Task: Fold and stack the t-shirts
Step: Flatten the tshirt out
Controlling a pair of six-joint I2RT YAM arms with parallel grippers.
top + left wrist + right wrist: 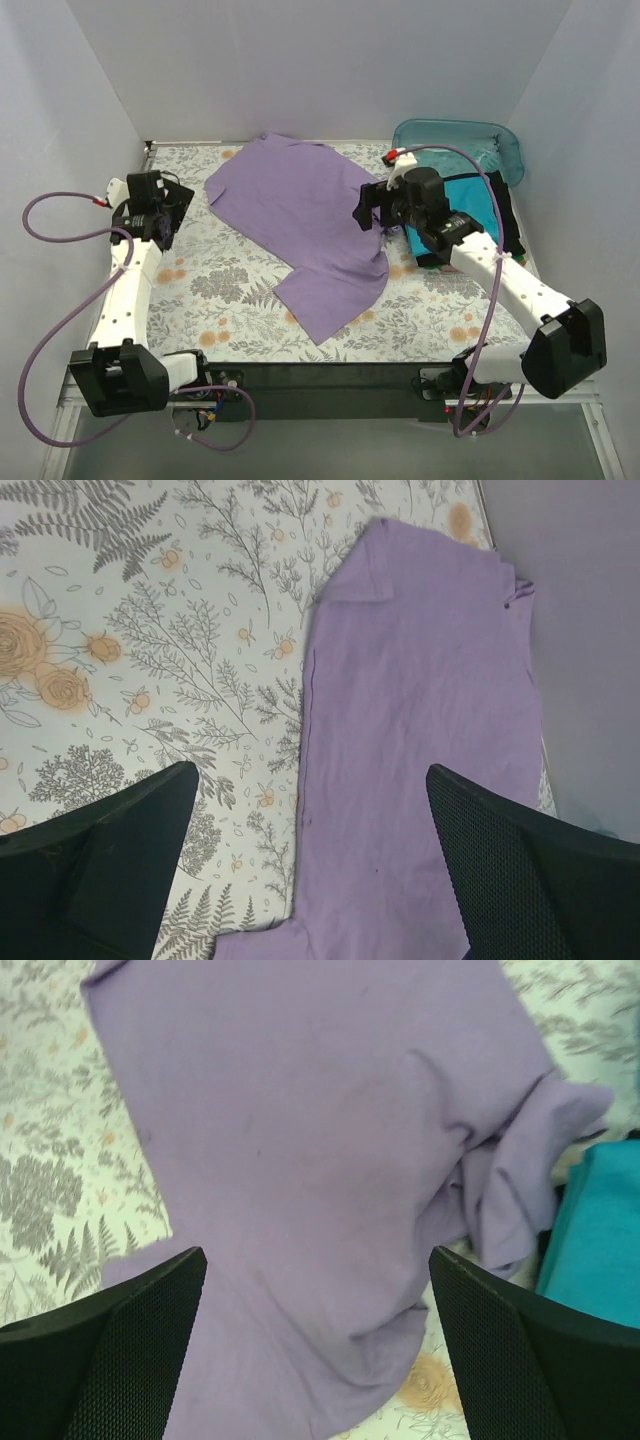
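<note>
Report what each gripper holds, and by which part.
Nothing is held: the left gripper and right gripper are both open, and the lavender t-shirt lies ungripped.

The desk (220,290) has a pale cover printed with grey ferns and orange flowers. A purple shirt (300,215) lies spread on it, running from the far middle toward the near edge, with its right side bunched into folds. Just beside that bunched side, on the right, sits a folded teal shirt (470,195), with a black shirt (511,225) showing along its right edge. A clear teal tub (460,140) stands in the far right corner, just behind the folded pile.
</note>
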